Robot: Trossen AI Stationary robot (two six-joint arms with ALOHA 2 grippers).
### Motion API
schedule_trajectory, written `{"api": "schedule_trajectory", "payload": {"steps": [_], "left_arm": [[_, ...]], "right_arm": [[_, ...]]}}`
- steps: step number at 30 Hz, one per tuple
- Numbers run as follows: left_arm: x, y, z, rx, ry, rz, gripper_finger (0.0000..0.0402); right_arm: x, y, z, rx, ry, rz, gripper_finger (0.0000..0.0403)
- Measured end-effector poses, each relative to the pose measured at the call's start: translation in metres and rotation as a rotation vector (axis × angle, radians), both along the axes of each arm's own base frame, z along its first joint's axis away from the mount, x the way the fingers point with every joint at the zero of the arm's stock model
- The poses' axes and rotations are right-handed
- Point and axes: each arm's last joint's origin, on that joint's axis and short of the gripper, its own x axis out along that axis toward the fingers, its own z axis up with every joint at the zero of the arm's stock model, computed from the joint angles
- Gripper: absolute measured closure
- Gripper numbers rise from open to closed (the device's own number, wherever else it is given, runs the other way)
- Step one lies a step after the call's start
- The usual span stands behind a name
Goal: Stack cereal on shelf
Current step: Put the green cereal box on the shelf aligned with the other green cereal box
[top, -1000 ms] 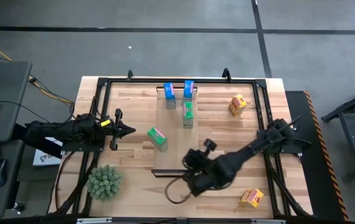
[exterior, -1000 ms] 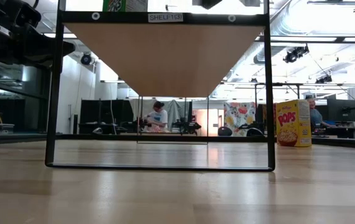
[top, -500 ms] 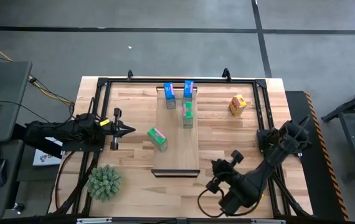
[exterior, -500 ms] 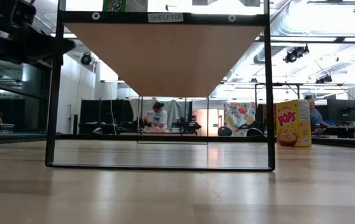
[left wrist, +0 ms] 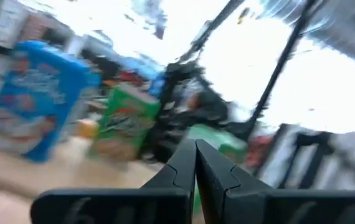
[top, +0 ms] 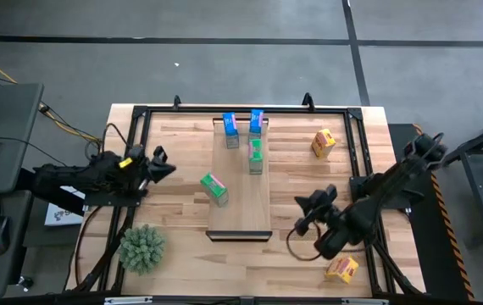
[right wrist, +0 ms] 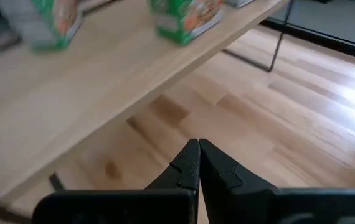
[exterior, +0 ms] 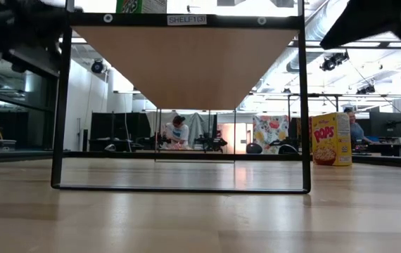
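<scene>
The shelf [top: 240,182] is a long pale board on the table, its dark edge [top: 240,235] at the near end. On it stand two blue cereal boxes [top: 230,130] [top: 257,121] and a green one [top: 256,156]. A second green box [top: 214,188] lies at its left edge. One yellow-orange box [top: 323,142] stands far right, the other [top: 341,269] near right. My left gripper [top: 167,167] is shut and empty, left of the shelf. My right gripper [top: 308,213] is shut and empty, right of the shelf's near end; it also shows in its wrist view [right wrist: 198,152].
A spiky green plant [top: 142,247] stands at the near left corner. A black frame [top: 140,114] runs round the tabletop. In the low view a yellow box [exterior: 332,138] stands at the right, and people sit in the room behind.
My right gripper has swung from the shelf's near end toward the table's right edge, first toward the near edge, then back up and away from it. My left gripper has risen and tipped, drawing slightly back toward the left edge. No box has moved.
</scene>
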Motion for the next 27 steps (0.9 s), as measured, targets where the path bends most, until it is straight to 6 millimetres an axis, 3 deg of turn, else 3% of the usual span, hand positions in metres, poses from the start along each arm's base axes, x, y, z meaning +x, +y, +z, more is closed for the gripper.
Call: {"api": "schedule_trajectory", "payload": {"steps": [4, 9, 18, 27], "left_arm": [[0.002, -0.009, 0.004, 0.035, -0.023, -0.182, 0.0401], [0.015, -0.018, -0.006, 0.102, 0.168, -0.115, 0.0401], [0.034, -0.050, 0.003, 0.434, 0.276, -0.265, 0.0401], [0.056, -0.053, -0.002, 0.454, 0.435, -0.030, 0.0401]], "right_arm": [[-0.011, -0.016, -0.009, 0.016, -0.117, -0.026, 0.0403], [-0.012, -0.031, -0.015, -0.011, -0.189, -0.056, 0.0403], [0.000, -0.042, -0.015, -0.050, -0.131, -0.036, 0.0403], [0.003, -0.044, -0.015, -0.027, -0.108, -0.024, 0.0403]]}}
